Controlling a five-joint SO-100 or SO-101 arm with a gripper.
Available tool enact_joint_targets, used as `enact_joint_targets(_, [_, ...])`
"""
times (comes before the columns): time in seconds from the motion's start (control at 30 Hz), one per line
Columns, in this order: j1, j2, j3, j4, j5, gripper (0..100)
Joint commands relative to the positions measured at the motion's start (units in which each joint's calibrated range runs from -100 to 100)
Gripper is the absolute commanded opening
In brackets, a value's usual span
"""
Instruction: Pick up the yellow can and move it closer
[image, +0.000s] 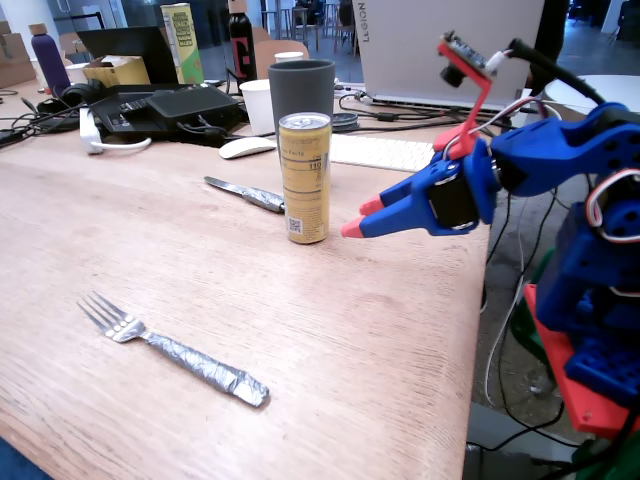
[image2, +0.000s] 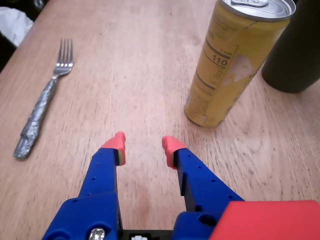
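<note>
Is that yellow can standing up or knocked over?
Standing upright: the yellow can rests on its base on the table, silver top facing up.

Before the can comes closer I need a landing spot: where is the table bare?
Bare wood lies between the can and the fork, and under the open gripper. Crowded behind: cup, knife, keyboard and clutter.

Yellow can (image2: 235, 62): "110" printed in its label panel, QR code near the base in the fixed view; remaining small print illegible
</note>
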Motion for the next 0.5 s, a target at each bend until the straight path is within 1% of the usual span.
enact_joint_targets(0.0, [-0.2,-0.5,0.3,0.0,0.2,17])
enact_joint_targets(0.47, [-0.2,-0.5,0.3,0.0,-0.2,17])
